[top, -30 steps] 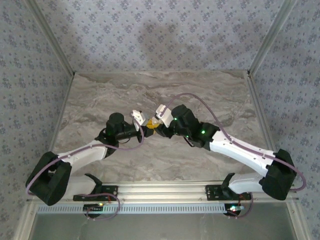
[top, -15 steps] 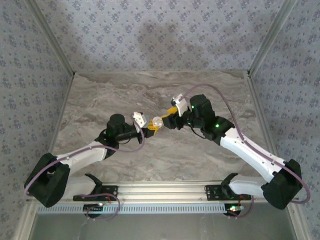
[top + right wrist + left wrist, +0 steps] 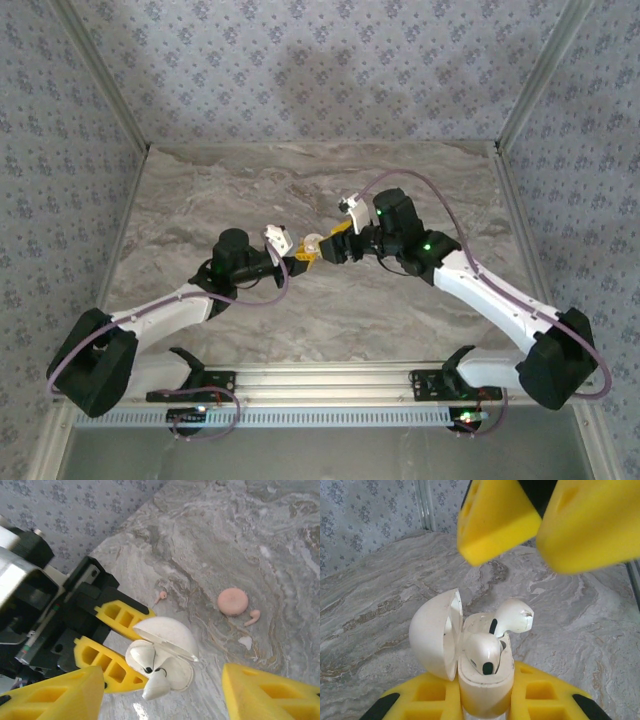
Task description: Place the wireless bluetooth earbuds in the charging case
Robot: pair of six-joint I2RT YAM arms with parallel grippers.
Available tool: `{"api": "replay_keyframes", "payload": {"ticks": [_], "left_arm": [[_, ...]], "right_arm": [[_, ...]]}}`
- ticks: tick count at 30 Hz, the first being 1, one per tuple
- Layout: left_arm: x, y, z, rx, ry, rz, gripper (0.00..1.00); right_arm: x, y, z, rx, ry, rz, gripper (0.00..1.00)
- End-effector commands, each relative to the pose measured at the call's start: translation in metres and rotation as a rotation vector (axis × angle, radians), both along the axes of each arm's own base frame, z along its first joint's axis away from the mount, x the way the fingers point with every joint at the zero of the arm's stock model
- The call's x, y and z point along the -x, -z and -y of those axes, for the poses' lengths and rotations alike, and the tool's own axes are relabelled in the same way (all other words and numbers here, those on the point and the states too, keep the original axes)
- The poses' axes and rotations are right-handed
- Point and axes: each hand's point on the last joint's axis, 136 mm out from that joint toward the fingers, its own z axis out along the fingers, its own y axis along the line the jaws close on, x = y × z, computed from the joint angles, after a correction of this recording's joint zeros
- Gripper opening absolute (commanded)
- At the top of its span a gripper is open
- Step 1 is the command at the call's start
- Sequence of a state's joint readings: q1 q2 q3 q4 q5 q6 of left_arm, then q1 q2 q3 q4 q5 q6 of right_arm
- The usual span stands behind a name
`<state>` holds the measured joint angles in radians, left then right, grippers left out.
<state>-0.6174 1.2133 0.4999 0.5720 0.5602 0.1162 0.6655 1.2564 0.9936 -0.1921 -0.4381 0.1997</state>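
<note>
Gripping the case from below, the left gripper has its jaws clamped on the body. It holds the case over the middle of the table, well clear of every edge. The lid stands open, hinged back on the left side in the left wrist view.

Inside, 1 earbud sits low in its well, nearly flush with the rim. The other earbud is only part way in. Its stem goes down into the second well, but its head leans out over the rim. So its long axis is tilted away from the well's own line, out toward the right gripper.

That gripper hangs just beyond the case's open mouth with its jaws apart and nothing between them. In the right wrist view the leaning bud points almost straight at the gap between its 2 yellow fingers.

The coming move likely turns on that tilt. The right arm is the free one and the nearer to the bud's head, and a push along the well's axis looks more useful than a sideways nudge, which could lever the bud out.

Count: 1 case, 2 earbuds, both at the case. On the table beyond lie 1 pink disc and 2 small pinkish bits, 1 just beside the disc.
</note>
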Motion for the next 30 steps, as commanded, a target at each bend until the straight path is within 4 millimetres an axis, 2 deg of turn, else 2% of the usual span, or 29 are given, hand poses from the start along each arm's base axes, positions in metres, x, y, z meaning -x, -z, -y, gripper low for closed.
{"api": "replay_keyframes", "payload": {"ticks": [1,9,19,30], "left_arm": [[0.004,-0.01,0.0,0.015,0.012,0.039,0.13],[0.004,-0.014,-0.001,0.017,0.006,0.044,0.13],[0.004,-0.015,0.0,0.019,0.008,0.045,0.13],[0.005,-0.015,-0.001,0.017,0.008,0.045,0.13]], "right_arm": [[0.001,0.012,-0.001,0.03,0.001,-0.046,0.65],[0.001,0.025,-0.002,0.069,-0.017,-0.081,0.63],[-0.006,0.022,0.009,0.053,0.025,-0.075,0.62],[-0.008,0.02,0.012,0.025,0.024,-0.085,0.62]]}}
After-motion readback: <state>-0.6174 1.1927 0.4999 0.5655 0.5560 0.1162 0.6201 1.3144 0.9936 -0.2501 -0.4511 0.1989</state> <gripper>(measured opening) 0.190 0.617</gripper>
